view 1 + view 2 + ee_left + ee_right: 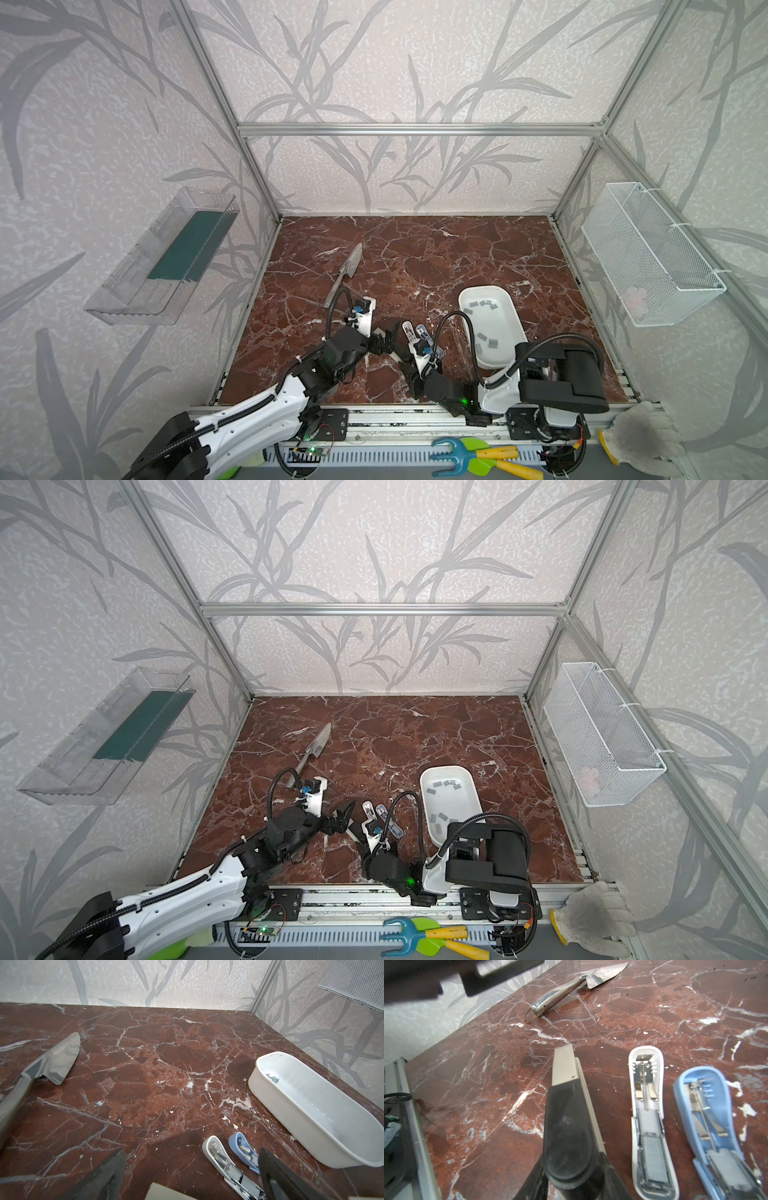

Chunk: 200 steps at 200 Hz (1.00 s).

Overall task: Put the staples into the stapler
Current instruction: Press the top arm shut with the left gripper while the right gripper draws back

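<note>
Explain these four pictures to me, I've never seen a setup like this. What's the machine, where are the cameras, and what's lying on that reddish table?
It is a robot with two arms, each ending in a pair of fingers. Two pictures come from one camera head looking down on everything, so they look nearly alike. The other two come from small cameras on the arms' wrists. On the marble-patterned table lie a metal trowel, a white tray holding grey staple strips, and a white stapler and a blue stapler, side by side and flipped open. A grey strip lies in the white one's channel. The left fingers stand wide open and hold nothing. The right fingers are beside the white stapler; they hold a black-and-cream stapler.
</note>
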Available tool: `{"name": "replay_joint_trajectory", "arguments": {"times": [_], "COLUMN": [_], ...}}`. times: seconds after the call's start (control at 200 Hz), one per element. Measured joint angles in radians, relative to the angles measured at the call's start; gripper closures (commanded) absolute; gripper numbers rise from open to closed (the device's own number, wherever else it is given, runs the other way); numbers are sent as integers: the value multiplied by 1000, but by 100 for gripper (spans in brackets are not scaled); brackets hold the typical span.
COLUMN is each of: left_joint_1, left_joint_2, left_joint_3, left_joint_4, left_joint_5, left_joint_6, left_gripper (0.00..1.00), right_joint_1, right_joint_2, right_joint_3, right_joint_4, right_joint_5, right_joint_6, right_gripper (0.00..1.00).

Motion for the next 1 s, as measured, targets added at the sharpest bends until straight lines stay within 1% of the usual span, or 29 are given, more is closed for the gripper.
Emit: {"name": "replay_joint_trajectory", "arguments": {"times": [0.185,0.305,0.38,0.47,0.59,0.79,0.905,1.0], "left_joint_1": [0,0,0,0,0,0,0,0], "left_joint_2": [0,0,0,0,4,18,30,39], "left_joint_3": [-15,-34,-45,-61,-76,-89,-92,-98], "left_joint_4": [-1,-3,-2,3,6,28,39,48], "left_joint_5": [0,-8,-21,-38,-56,-76,-80,-87], "left_joint_6": [-40,-68,-85,-102,-120,-138,-145,-154], "left_gripper": [1,1,1,1,1,1,1,1], "right_joint_1": [1,2,2,2,2,2,2,6], "right_joint_2": [-138,-241,-288,-321,-323,-258,-205,-190], "right_joint_3": [-2,-2,2,27,71,117,124,125], "right_joint_4": [-80,-165,-220,-304,-370,-412,-415,-403], "right_joint_5": [-19,-18,-15,-11,-8,-10,-18,-18], "right_joint_6": [-16,-22,-32,-40,-45,-39,-35,-32], "right_gripper": [53,51,55,63,71,74,75,75]}}
